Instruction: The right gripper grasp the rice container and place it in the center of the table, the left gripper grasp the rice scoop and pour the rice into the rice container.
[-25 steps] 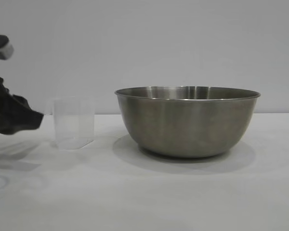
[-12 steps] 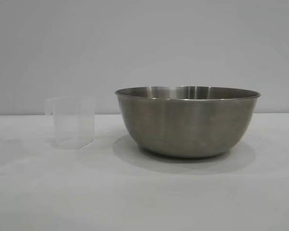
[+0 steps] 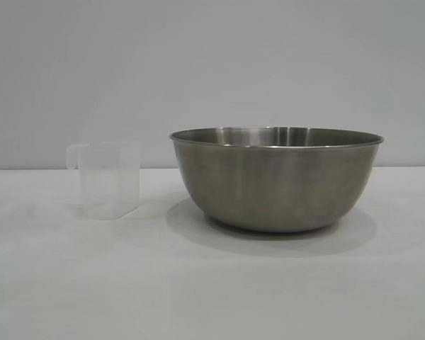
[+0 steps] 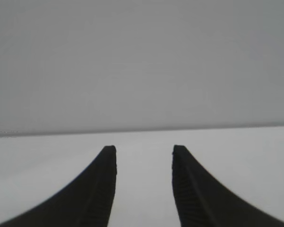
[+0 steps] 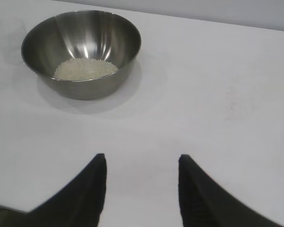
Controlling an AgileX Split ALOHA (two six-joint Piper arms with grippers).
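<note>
The rice container (image 3: 276,178), a wide steel bowl, stands on the white table (image 3: 212,283) right of centre. In the right wrist view the rice container (image 5: 81,52) holds a mound of white rice (image 5: 85,69). The rice scoop (image 3: 108,180), a translucent plastic cup, stands upright and empty to the bowl's left, apart from it. Neither gripper shows in the exterior view. My left gripper (image 4: 144,149) is open over bare table, holding nothing. My right gripper (image 5: 142,158) is open and empty, well back from the bowl.
A plain grey wall (image 3: 212,71) backs the table. The table's far edge shows in the left wrist view (image 4: 142,130).
My left gripper, at the exterior view's left edge beside the scoop a second ago, has withdrawn out of that view. Scoop and bowl have not moved.
</note>
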